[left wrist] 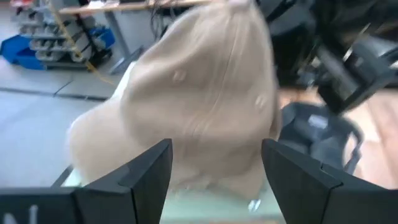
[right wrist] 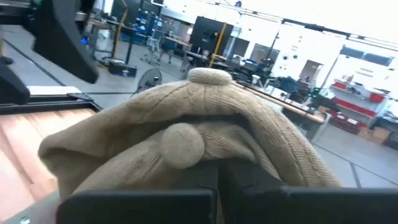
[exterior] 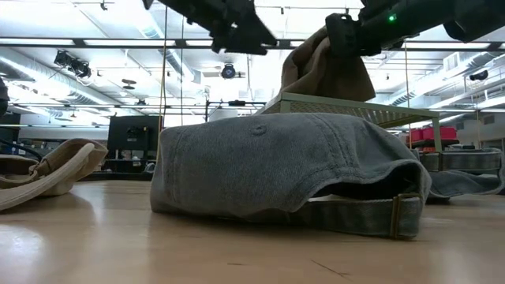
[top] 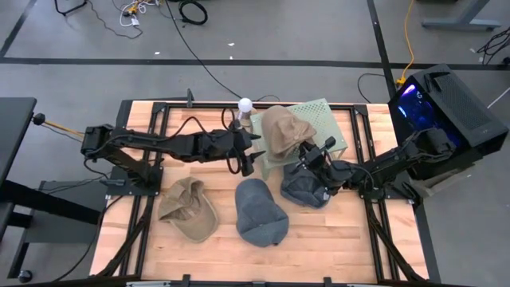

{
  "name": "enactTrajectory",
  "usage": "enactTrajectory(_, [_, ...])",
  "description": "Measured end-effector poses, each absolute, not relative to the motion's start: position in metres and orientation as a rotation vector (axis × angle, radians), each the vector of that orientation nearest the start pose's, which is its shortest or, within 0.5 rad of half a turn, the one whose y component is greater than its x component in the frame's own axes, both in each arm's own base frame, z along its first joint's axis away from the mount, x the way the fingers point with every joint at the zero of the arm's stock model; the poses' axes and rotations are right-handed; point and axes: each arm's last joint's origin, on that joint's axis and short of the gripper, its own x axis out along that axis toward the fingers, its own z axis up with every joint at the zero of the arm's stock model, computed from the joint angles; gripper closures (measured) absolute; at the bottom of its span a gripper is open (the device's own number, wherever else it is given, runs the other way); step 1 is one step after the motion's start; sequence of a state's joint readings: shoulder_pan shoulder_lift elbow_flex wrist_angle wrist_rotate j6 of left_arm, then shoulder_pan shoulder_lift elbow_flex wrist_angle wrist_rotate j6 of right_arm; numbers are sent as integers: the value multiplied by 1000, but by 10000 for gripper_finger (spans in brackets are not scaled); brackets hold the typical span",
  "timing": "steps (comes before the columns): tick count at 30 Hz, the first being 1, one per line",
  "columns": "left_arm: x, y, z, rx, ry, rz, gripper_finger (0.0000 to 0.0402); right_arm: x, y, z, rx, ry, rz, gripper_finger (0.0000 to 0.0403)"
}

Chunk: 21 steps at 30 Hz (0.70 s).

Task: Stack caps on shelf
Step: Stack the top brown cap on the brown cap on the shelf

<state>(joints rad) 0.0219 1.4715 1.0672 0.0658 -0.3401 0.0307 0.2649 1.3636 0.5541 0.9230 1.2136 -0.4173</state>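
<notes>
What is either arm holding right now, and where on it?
The right end effector pinches the tan cap on the shelf at its edge. The left end effector is open, holding nothing.

In the left wrist view you see the tan cap [left wrist: 199,93] blurred, its brim not discernible. The shelf [top: 327,119] is partly covered by that cap from above. The right gripper [right wrist: 217,186] is cut off by the picture's edge (fingertips buried in fabric). In the low view, the grey cap [exterior: 284,170] hides part of the shelf legs, and the other tan cap [exterior: 43,170] runs off the edge.
</notes>
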Motion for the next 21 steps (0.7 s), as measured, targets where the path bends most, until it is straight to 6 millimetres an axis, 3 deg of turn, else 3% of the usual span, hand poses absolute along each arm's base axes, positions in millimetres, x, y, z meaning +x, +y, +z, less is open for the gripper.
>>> enactTrajectory(4, [329,19,288,75,404,366,150,254,40,235,-289,102,-952,401])
enactTrajectory(16, [348,24,265,86,422,415,150,256,41,232,-221,62,-866,401])
enactTrajectory(21, [349,20,266,60,409,301,150,257,42,230,-200,64,-834,401])
